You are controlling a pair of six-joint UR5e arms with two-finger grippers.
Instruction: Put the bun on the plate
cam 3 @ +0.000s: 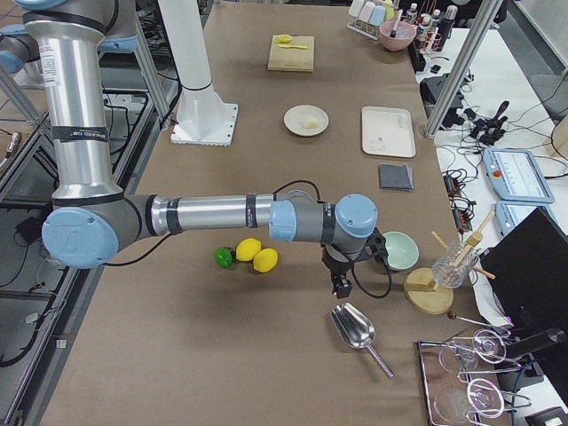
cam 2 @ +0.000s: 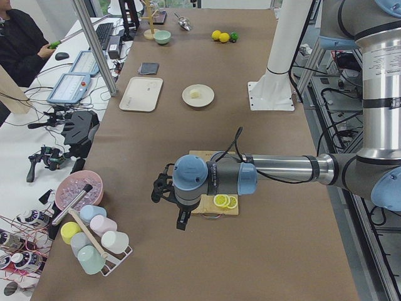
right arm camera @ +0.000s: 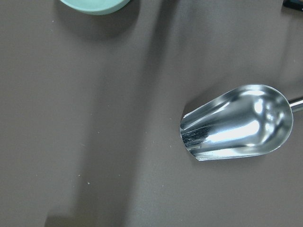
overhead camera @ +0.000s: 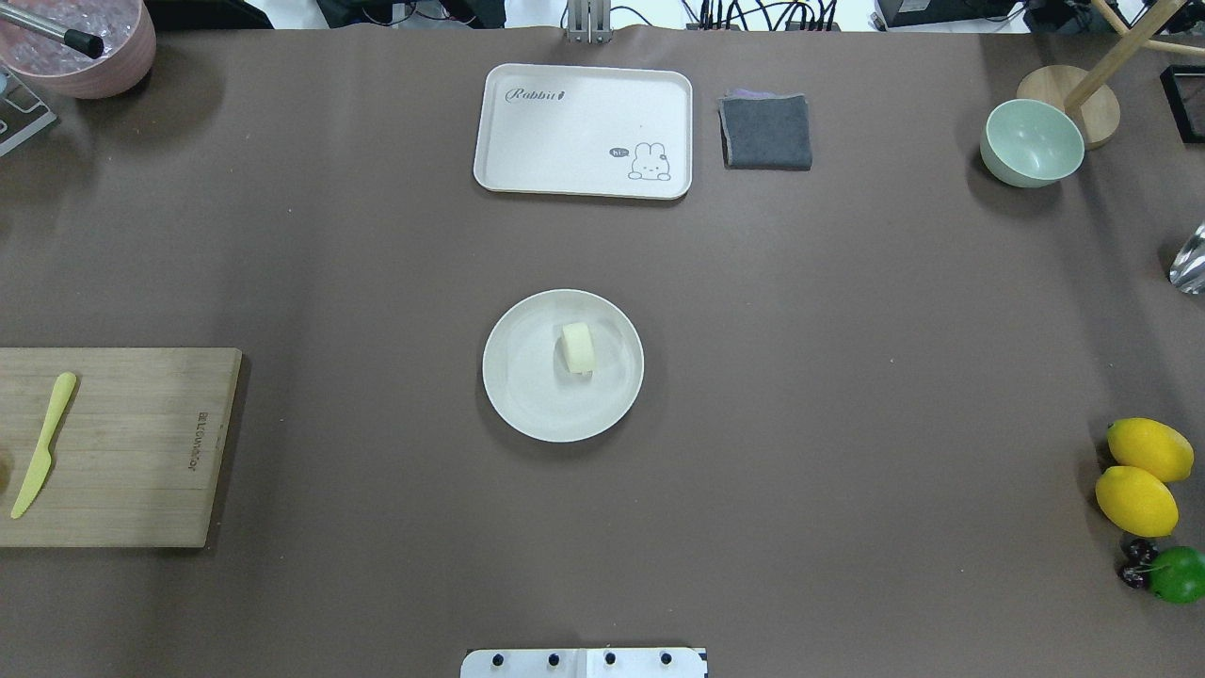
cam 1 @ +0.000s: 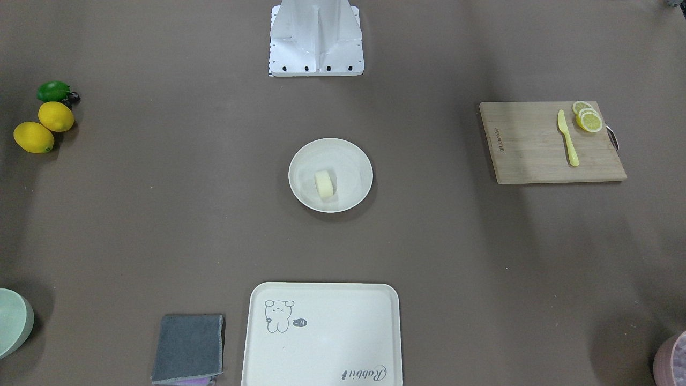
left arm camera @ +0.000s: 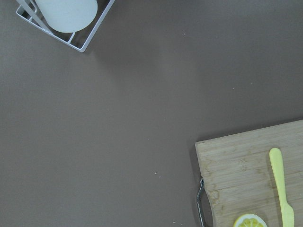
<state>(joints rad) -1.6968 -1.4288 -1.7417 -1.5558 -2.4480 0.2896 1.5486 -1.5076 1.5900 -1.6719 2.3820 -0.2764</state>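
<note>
In the front-facing view, the bun (cam 1: 324, 184) lies on the plate (cam 1: 351, 161), near its middle. The plate stands at the centre of the table (cam 1: 161, 214). A cream tray (cam 1: 332, 348) with a drawn animal is on the operators' side, and a grey cloth (cam 1: 188, 347) lies just beside it. On the robot's left side is a wooden cutting board (cam 1: 536, 153), which carries a yellow knife (cam 1: 568, 138) and some lemon slices (cam 1: 588, 118). Two lemons (cam 1: 45, 126) and a lime (cam 1: 53, 91) lie close together on the other side.

The overhead view shows the bun resting inside the rim of the plate. A pale green bowl (overhead camera: 1032, 143) stands at the far right.

In the exterior left view, the left gripper (cam 2: 182, 221) points down just beside the cutting board, well apart from the plate. I cannot tell if its fingers are open or closed.

In the exterior right view, the right gripper (cam 3: 340, 284) hangs between the pale green bowl and a metal scoop (cam 3: 355, 328). Its fingers also cannot be judged.

The left wrist view shows bare table and one corner of the cutting board with the yellow knife.

The right wrist view shows the metal scoop lying on the table.
</note>
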